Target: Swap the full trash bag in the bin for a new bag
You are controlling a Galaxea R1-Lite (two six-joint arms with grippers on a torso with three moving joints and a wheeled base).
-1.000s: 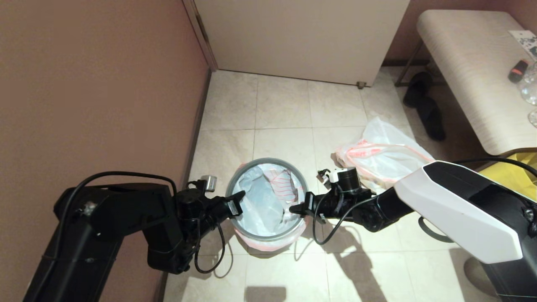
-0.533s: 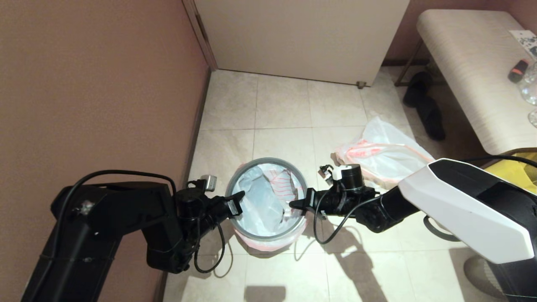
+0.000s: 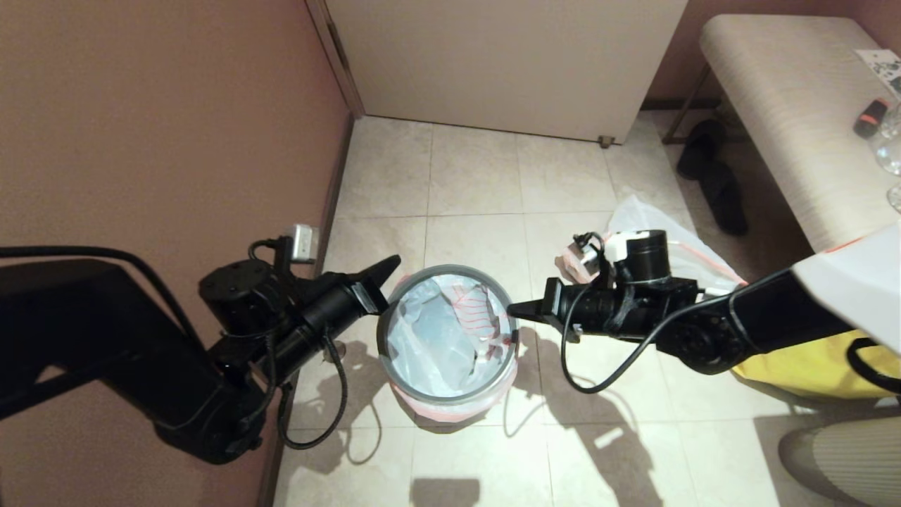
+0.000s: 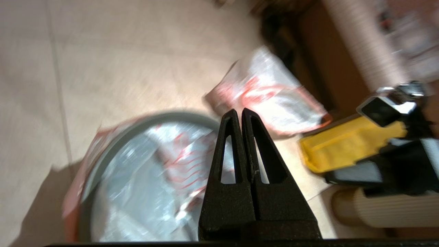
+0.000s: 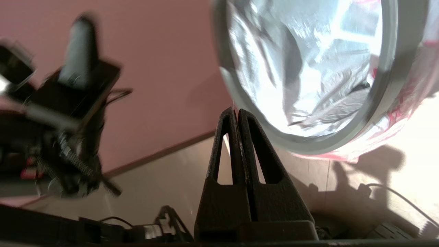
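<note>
The bin (image 3: 450, 396) stands on the tiled floor, grey hoop rim on top. The new bag (image 3: 440, 338) lines its inside, with the pink-red hem folded down outside the rim. My left gripper (image 3: 391, 264) is shut and empty, hovering just off the rim's far-left edge. My right gripper (image 3: 514, 308) is also shut and empty, a little clear of the rim's right side. The full trash bag (image 3: 686, 243) lies on the floor behind my right wrist. From the wrists I see the lined bin (image 5: 308, 144), the left gripper (image 4: 239, 111), the right gripper (image 5: 236, 110) and the full bag (image 4: 271, 92).
A brown wall (image 3: 162, 141) runs close along the left. A pale door (image 3: 507, 63) closes the back. At the right are a padded bench (image 3: 795, 105), black slippers (image 3: 711, 176) and a big yellow bag (image 3: 809, 366) beneath my right arm.
Both arms have risen and drawn away from the bin's rim: the left gripper toward the far left, the right gripper out to the right. The bag stays lining the bin.
</note>
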